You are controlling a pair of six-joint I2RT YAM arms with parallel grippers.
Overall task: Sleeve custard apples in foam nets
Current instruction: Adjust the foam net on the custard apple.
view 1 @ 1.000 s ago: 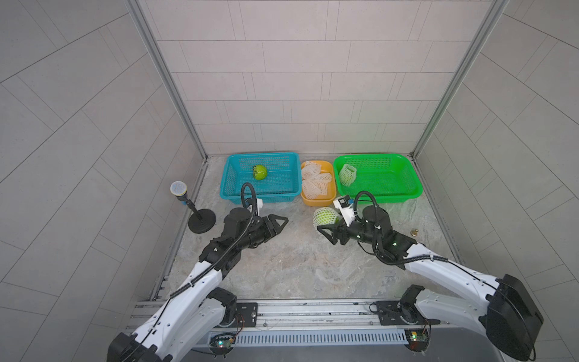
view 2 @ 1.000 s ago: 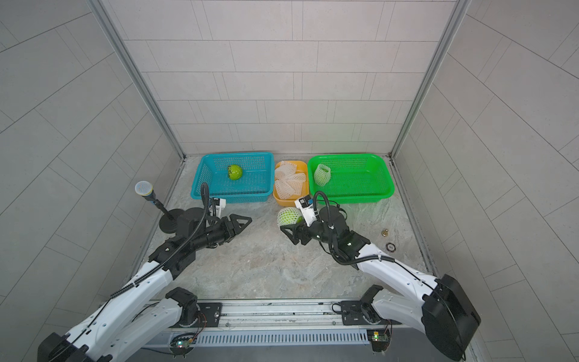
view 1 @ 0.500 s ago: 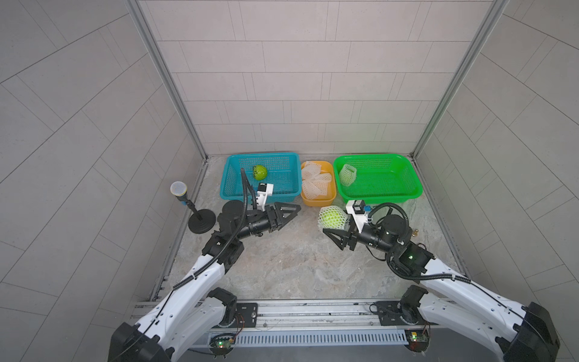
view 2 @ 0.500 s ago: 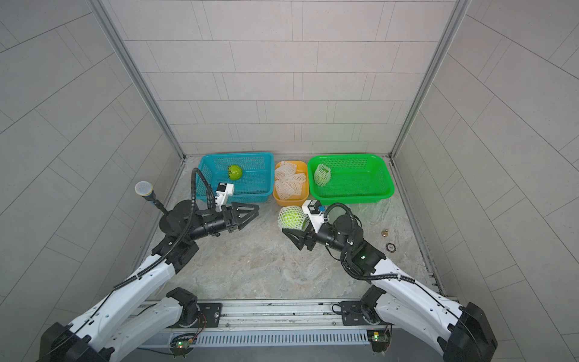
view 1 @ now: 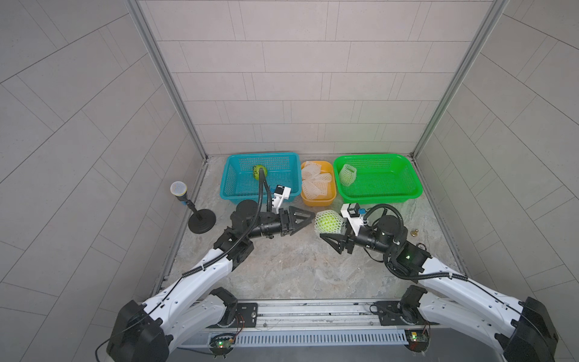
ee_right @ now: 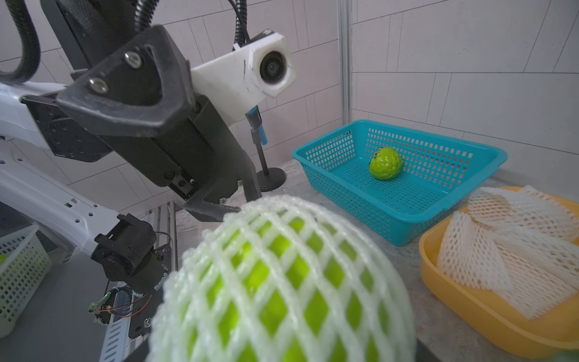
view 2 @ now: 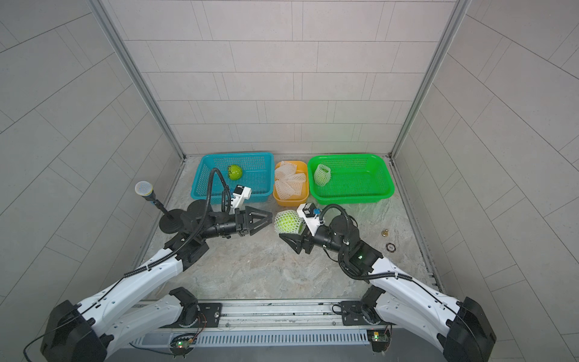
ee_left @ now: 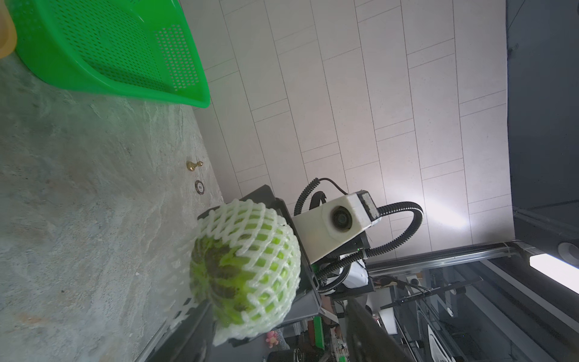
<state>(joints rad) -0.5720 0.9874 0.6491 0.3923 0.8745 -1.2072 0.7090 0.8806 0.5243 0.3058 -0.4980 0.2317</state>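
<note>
R fingers [view 1: 336, 245] grip an apple [view 1: 327, 221] that sits in its net [ee_left: 250, 219], held above the counter [view 1: 297, 260] at mid-front. L fingers [view 1: 308, 216] are spread wide w/ nothing between them, tips aimed at that apple from just beside it.

On the counter right of the R arm lie a small brass bit [view 1: 414, 232] & a round disc [view 2: 390, 247]. A mic stand [view 1: 200, 219] is at the left edge.

Just behind the apple is the orange tray [view 1: 318, 202] w/ a heap of spare nets [view 1: 315, 181]. It sits between two baskets near the back wall. The blue basket [view 1: 261, 155], left of the tray, has one bare apple [view 1: 260, 171] inside. The green basket [view 1: 380, 196], right of it, has an upright net [view 1: 347, 174] at its left end, prob. w/ fruit in it, though too little shows through.
</note>
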